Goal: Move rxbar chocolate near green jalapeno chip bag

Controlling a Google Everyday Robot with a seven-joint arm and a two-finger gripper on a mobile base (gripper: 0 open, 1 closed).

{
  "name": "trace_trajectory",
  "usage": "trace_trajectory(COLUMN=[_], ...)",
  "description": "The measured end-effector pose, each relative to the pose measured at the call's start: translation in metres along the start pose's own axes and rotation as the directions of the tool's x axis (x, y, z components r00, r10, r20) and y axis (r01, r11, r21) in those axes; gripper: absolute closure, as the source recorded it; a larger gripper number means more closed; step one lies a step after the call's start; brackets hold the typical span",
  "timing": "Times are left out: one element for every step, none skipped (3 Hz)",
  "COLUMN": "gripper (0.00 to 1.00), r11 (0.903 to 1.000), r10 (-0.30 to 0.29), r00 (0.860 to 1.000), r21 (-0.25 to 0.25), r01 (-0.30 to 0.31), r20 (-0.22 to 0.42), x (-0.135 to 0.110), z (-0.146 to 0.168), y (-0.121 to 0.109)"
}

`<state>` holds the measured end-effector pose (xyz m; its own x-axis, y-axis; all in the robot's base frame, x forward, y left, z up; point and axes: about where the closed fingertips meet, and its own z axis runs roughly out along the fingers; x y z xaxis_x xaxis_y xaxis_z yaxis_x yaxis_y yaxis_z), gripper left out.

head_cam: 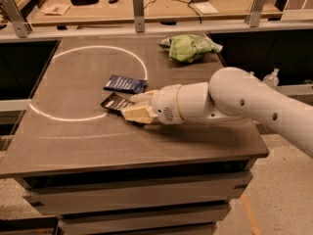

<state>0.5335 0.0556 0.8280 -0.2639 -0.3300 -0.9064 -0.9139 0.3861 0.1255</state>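
Black-wrapped with white lettering, the rxbar chocolate (114, 102) is sticking out to the view's left of your gripper (133, 106). Its right end is lying between the beige fingers (139, 114), so the pincer is grasping the bar low over the grey table (73, 136). You are seeing a dark blue bar wrapper (125, 83) lying just beyond the gripper. The green jalapeno chip bag (190, 48) is sitting well beyond the gripper and to its right, near the table's far edge.
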Motion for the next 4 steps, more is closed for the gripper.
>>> trace_trajectory(gripper=[1.00, 1.00, 1.00, 1.00], r11=[0.9973, 0.9973, 0.9973, 0.9973], r10=[0.062, 0.062, 0.062, 0.062], r00=[0.997, 0.997, 0.997, 0.997], r21=[0.037, 0.037, 0.037, 0.037], r01=[-0.063, -0.063, -0.063, -0.063], r20=[0.036, 0.036, 0.037, 0.037], x=[0.0108, 0.0082, 0.0074, 0.0074], z=[-0.0160, -0.0172, -0.0175, -0.0175], y=[-0.0130, -0.0127, -0.0126, -0.0125])
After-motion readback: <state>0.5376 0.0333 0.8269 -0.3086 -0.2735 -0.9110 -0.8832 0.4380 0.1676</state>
